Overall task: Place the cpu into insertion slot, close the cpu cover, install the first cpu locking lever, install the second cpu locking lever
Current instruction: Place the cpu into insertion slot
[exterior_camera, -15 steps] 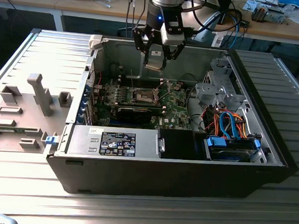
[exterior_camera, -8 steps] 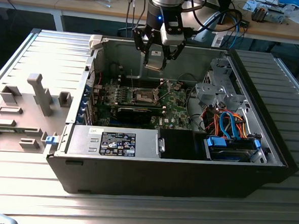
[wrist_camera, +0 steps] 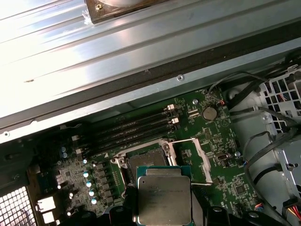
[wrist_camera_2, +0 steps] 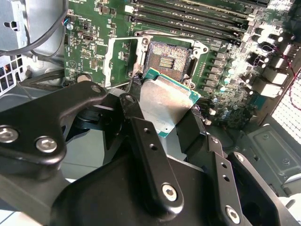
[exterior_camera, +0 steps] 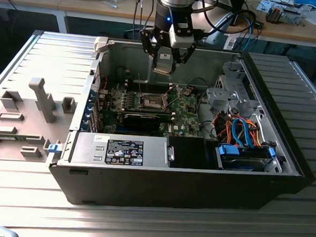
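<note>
My gripper (exterior_camera: 165,65) hangs above the open computer case, shut on the cpu (exterior_camera: 164,63), a small flat square chip with a silvery top. In both wrist views the cpu (wrist_camera_2: 167,101) (wrist_camera: 163,197) sits between the black fingers (wrist_camera_2: 141,127), clear of the board. The insertion slot (exterior_camera: 151,101) (wrist_camera_2: 167,60) (wrist_camera: 148,160), a square socket with a dark centre, lies open on the green motherboard (exterior_camera: 185,107) just below and ahead of the chip. The cpu cover (wrist_camera_2: 123,61) (wrist_camera: 195,160), a thin silver frame, is swung open beside the slot.
The case's metal walls (exterior_camera: 105,67) ring the board. A power supply (exterior_camera: 126,151) and a drive bay with blue cables (exterior_camera: 247,151) fill the near side. Memory slots (wrist_camera: 131,129) run beside the socket. A grey fixture (exterior_camera: 38,103) stands at the exterior view's left.
</note>
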Action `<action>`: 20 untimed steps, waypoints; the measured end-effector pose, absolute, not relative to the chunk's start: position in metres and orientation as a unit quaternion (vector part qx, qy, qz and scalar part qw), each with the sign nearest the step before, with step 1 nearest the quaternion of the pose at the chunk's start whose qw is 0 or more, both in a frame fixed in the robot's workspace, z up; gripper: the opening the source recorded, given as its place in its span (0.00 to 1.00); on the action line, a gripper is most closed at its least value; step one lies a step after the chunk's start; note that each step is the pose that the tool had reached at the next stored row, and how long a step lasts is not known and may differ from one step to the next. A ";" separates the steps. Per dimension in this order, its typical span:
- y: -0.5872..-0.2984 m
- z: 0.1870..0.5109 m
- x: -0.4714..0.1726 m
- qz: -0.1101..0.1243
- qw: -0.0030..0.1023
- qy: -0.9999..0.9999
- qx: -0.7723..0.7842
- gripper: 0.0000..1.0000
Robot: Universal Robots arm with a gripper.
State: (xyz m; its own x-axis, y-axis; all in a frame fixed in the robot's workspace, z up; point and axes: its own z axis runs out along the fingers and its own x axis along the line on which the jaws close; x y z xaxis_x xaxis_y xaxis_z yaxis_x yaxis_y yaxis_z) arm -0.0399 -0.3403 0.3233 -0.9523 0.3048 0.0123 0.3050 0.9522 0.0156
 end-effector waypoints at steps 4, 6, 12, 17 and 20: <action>-0.340 0.323 -0.040 -0.009 0.005 -0.988 -0.157 0.54; -0.340 0.323 -0.040 -0.009 0.005 -0.987 -0.159 0.54; -0.340 0.323 -0.040 -0.009 0.005 -0.987 -0.162 0.54; -0.340 0.323 -0.040 -0.009 0.005 -0.986 -0.166 0.54; -0.340 0.323 -0.040 -0.009 0.005 -0.986 -0.168 0.54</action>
